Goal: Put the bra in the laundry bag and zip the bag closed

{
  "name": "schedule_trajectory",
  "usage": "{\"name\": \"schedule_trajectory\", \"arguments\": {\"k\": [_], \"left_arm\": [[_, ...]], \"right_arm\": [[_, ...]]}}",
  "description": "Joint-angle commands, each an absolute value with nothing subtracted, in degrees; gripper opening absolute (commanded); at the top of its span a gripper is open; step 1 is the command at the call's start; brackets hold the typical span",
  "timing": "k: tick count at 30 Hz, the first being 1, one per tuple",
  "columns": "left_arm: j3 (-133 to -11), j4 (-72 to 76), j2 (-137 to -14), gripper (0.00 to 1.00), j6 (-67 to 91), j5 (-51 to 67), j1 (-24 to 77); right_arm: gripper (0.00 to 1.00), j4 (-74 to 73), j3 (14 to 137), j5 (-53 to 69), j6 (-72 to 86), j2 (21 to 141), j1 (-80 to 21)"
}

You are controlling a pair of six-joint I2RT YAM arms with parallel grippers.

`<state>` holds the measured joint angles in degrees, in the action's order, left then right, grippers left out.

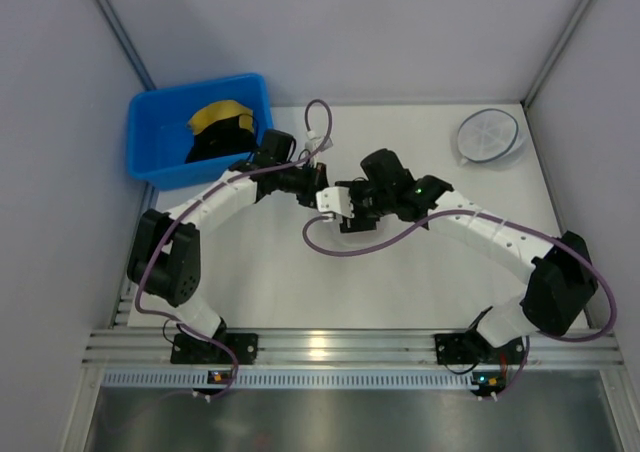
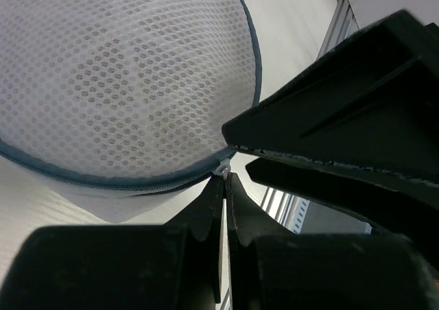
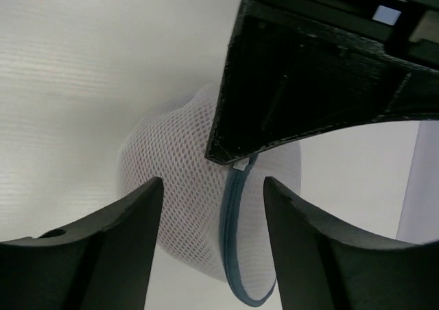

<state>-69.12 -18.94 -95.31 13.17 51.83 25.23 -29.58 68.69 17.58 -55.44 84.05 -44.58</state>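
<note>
The laundry bag (image 2: 123, 70) hangs from the left gripper above the table (image 1: 400, 292) near its centre, directly under the point where the two arms meet. From above it is almost wholly covered by the grippers. The bag is round, so it has no clear long axis. Its domed mesh side faces the left wrist camera. The dark zipper rim (image 2: 137, 184) runs along the lower edge of the dome and curves up its right side. From the right wrist, the rim runs straight down the bag's middle, in line with the gap between the right fingers. What is inside cannot be made out through the mesh.

The left gripper (image 2: 225, 183) has its fingers pressed together, with the small white zipper pull (image 2: 223, 167) pinched at their tips. The right gripper (image 3: 212, 186) is spread wide and holds nothing. Its fingers stand to either side of the bag, and contact cannot be confirmed.

A purple cable (image 1: 340, 250) loops across the table just in front of the grippers. A blue bin (image 1: 150, 142) sits at the far left, holding a yellow garment (image 1: 220, 115) and a black garment (image 1: 220, 142). A round spoke-patterned mesh bag (image 1: 490, 134) lies at the far right, well apart.
</note>
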Motion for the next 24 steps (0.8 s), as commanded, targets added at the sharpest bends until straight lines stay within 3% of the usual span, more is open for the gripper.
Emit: {"name": "schedule_trajectory", "arguments": {"k": [1, 3, 7, 10, 24], "left_arm": [[-70.3, -16.4, -93.9, 0.0, 14.1, 53.3, 25.8], [-68.9, -16.5, -92.8, 0.0, 14.1, 53.3, 26.3], [-66.6, -16.5, -91.2, 0.0, 13.5, 52.0, 26.5], [-65.5, -16.5, -90.4, 0.0, 14.1, 50.5, 26.3], [-60.9, -17.7, -86.6, 0.0, 10.1, 43.3, 17.1]], "right_arm": [[0.54, -30.6, 70.3, 17.8, -59.0, 84.1, -45.2], [0.47, -29.5, 70.1, 16.5, -59.5, 85.3, -45.1], [0.16, -25.8, 69.3, 14.7, -59.1, 85.7, -45.1], [0.02, -24.4, 68.2, 13.9, -60.3, 84.6, -45.2], [0.0, -20.6, 57.8, 12.1, -65.8, 75.8, -40.6]]}}
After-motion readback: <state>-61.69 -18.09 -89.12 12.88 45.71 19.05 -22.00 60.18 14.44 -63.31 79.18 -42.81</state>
